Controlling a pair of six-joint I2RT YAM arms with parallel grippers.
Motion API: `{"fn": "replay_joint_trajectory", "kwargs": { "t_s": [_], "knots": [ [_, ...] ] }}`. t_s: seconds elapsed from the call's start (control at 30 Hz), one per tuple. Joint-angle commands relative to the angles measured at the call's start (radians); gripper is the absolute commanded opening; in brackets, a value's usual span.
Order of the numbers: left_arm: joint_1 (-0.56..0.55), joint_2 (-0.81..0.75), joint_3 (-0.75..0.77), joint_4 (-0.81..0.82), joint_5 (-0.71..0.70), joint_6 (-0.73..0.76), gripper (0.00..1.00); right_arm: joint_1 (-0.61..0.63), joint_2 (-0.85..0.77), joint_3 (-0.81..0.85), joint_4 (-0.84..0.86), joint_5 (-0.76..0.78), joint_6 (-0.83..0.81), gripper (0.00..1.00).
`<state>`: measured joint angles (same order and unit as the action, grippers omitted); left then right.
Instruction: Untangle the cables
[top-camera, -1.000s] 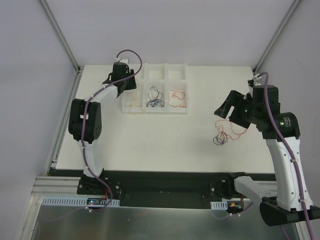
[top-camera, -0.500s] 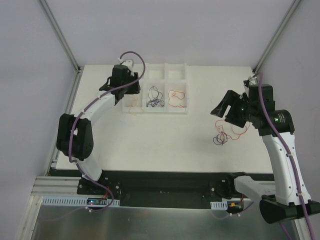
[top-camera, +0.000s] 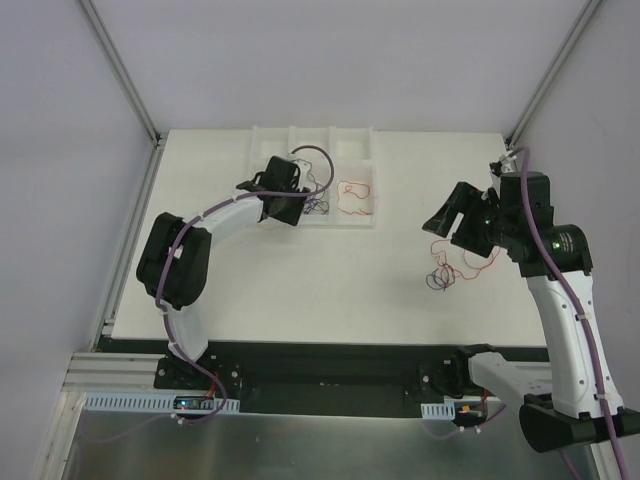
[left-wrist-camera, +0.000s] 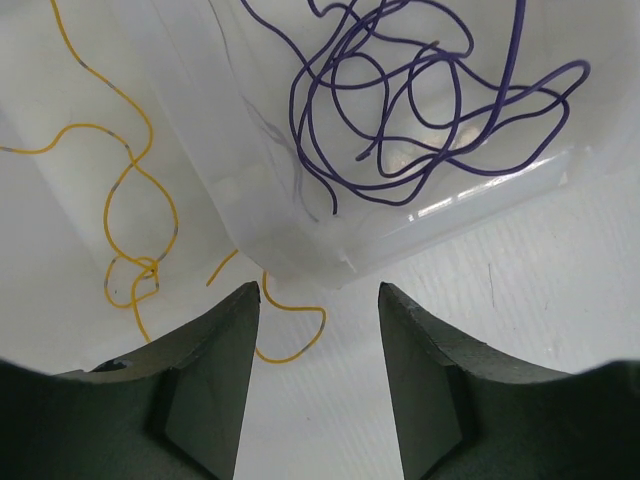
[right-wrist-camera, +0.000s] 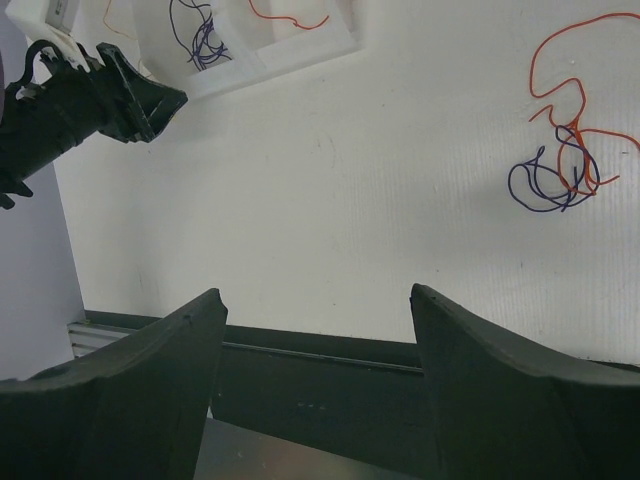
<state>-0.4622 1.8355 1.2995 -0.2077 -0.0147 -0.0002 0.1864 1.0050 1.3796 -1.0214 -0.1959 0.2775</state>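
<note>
A small tangle of thin red-orange and dark blue cables (top-camera: 447, 265) lies on the white table at the right; it also shows in the right wrist view (right-wrist-camera: 560, 165). My right gripper (top-camera: 447, 218) hangs open and empty just above and left of it (right-wrist-camera: 315, 295). My left gripper (top-camera: 288, 212) is open and empty (left-wrist-camera: 318, 295) over the near edge of the white tray (top-camera: 345, 222). A purple cable (left-wrist-camera: 430, 100) lies in the middle compartment. A yellow cable (left-wrist-camera: 130, 200) lies in the left one and trails over the rim onto the table. A red cable (top-camera: 350, 192) lies in the right one.
The tray has further compartments at the back (top-camera: 352, 148). The table's dark near edge and metal frame (right-wrist-camera: 330, 370) run below the right gripper. Grey walls and slanted frame posts (top-camera: 120, 70) enclose the table. The left arm (right-wrist-camera: 90, 100) shows in the right wrist view.
My left arm has swung right and nearer, from the tray's left compartment to the near edge by the middle compartment. The right arm and the tangle have barely moved.
</note>
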Motion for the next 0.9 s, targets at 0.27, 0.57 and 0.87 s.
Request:
{"fn": "replay_joint_trajectory", "kwargs": {
  "t_s": [0.27,0.57,0.87],
  "knots": [
    [-0.049,0.051,0.037,-0.084,-0.149,0.071,0.4,-0.005,-0.02,-0.005,0.01,-0.008,0.031,0.77],
    [-0.058,0.068,0.041,-0.113,-0.192,0.062,0.42,-0.005,-0.04,-0.024,0.012,0.0,0.042,0.77],
    [-0.052,-0.071,-0.034,-0.099,-0.208,-0.066,0.57,-0.005,-0.054,-0.033,0.006,0.01,0.045,0.77]
  ]
}}
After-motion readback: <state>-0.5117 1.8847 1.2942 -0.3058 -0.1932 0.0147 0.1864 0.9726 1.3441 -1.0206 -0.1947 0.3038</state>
